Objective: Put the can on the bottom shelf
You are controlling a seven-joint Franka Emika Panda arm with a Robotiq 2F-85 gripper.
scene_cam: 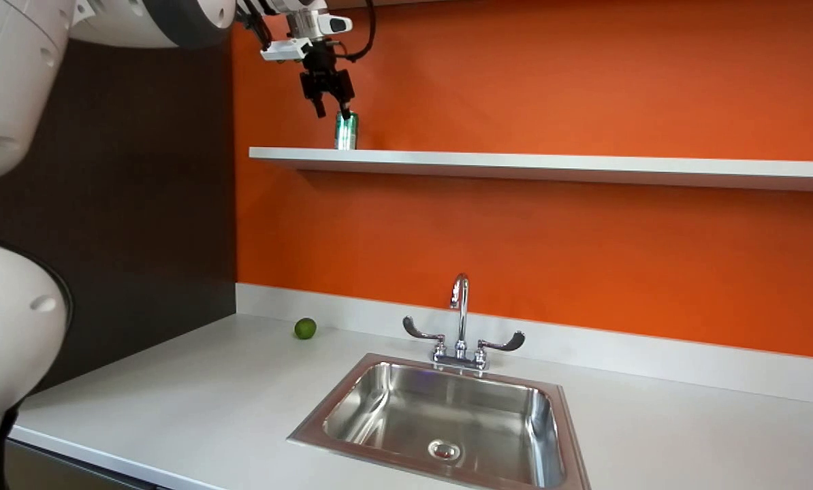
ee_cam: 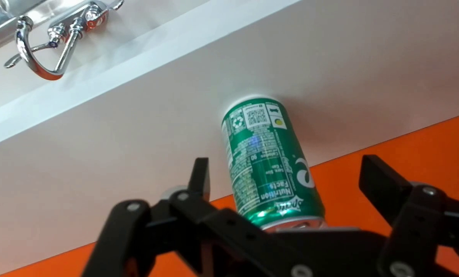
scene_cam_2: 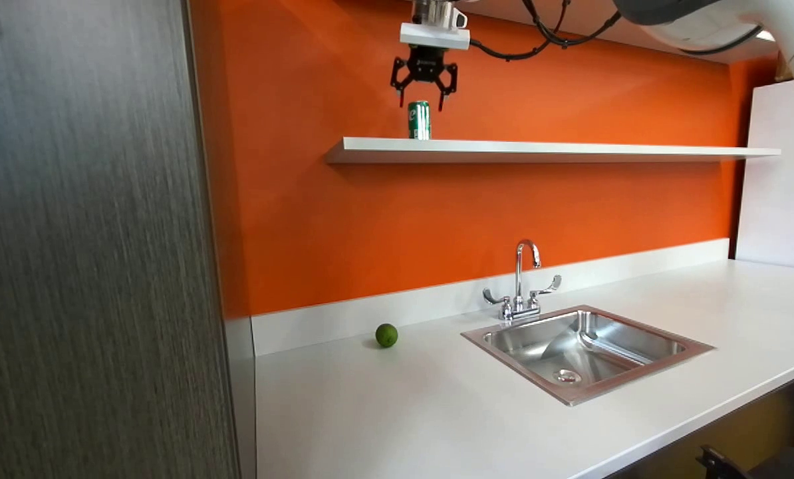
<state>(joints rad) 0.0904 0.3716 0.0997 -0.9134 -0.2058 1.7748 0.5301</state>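
The green can (scene_cam: 346, 133) stands upright on the shelf (scene_cam: 543, 160), near the shelf's end. In an exterior view the can (scene_cam_2: 419, 121) shows a white letter on its side, and the white shelf (scene_cam_2: 556, 150) runs along the orange wall. My gripper (scene_cam_2: 421, 106) is open above the can, its fingertips spread around the level of the can's top. In the wrist view the can (ee_cam: 268, 154) lies between the spread fingers (ee_cam: 286, 161), with gaps on both sides. Part of the can's top is hidden by the gripper. The shelf surface (ee_cam: 118, 130) shows under the can.
Below the shelf are a white countertop (scene_cam: 175, 395), a steel sink (scene_cam: 365, 422) and a faucet (scene_cam: 462, 320). A small green ball (scene_cam_2: 386, 335) lies on the counter by the backsplash. A dark panel (scene_cam: 134, 190) closes off one side. The orange wall (scene_cam_2: 317, 219) stands right behind the shelf.
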